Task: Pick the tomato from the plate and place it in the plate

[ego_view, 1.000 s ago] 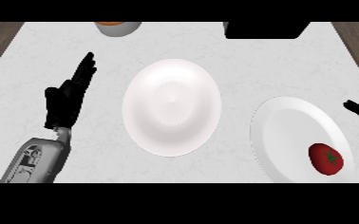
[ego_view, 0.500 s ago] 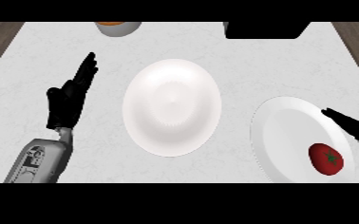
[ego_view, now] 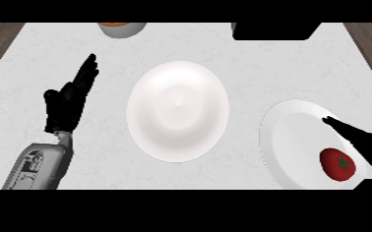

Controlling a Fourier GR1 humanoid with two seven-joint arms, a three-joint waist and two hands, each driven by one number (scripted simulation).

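A red tomato (ego_view: pixel 338 164) with a green stem lies on the white plate (ego_view: pixel 291 137) at the right edge of the head view. Straight black fingers of my right hand (ego_view: pixel 350 134) reach in from the right, over that plate and just above the tomato, holding nothing. A second white plate (ego_view: pixel 178 110) sits bare in the middle of the counter. My left hand (ego_view: pixel 70 98) rests open at the left, fingers up, well away from both plates.
A bowl with an orange inside (ego_view: pixel 121 28) stands at the back left. A black box (ego_view: pixel 274 30) sits at the back right. The white counter (ego_view: pixel 240 69) ends in wood-coloured strips at both far corners.
My right hand has come further into view from the right edge, sliding over the right plate toward the tomato. The left hand, plates and tomato have not moved.
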